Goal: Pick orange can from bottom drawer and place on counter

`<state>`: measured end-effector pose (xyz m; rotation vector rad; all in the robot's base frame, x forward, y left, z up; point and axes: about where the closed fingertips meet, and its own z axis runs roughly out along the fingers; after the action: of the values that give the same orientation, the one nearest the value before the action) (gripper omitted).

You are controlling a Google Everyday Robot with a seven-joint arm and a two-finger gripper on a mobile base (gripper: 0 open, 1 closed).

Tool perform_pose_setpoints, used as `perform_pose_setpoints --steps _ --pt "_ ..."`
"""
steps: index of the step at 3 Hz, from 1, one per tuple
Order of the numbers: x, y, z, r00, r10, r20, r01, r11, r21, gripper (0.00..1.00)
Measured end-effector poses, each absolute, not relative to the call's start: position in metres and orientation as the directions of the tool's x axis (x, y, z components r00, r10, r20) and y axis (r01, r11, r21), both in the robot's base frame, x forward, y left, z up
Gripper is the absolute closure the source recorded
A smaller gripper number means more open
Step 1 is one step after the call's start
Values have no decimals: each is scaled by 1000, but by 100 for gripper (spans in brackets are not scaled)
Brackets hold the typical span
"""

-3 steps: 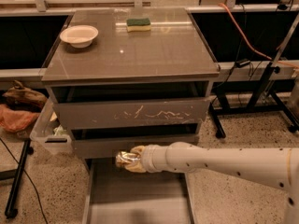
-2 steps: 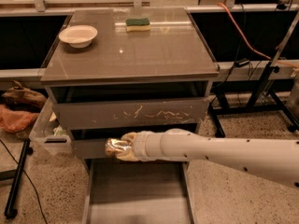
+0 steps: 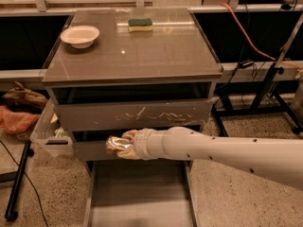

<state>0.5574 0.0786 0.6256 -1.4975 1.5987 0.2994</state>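
My gripper is shut on the orange can, a crinkled shiny gold-brown can, and holds it in the air in front of the narrow middle drawer, above the open bottom drawer. The white arm reaches in from the right. The bottom drawer's grey floor shows nothing on it. The counter is the glossy grey-brown top slab well above the can.
A white bowl stands at the counter's back left and a green-and-yellow sponge at its back middle. A clear plastic bin and an orange bag sit left of the cabinet. Metal stand legs are at the right.
The gripper has moved up and a little left with the can held in it, away from the drawer's middle.
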Motion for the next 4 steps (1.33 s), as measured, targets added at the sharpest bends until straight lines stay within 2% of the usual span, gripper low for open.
perform_pose_setpoints --steps 1,3,4 --pt "556 87 657 182 -683 -707 -883 204 -424 100" --pt "556 148 821 418 -696 -583 -797 26 -603 100" --pt "556 148 821 419 -696 -583 -797 26 -604 100"
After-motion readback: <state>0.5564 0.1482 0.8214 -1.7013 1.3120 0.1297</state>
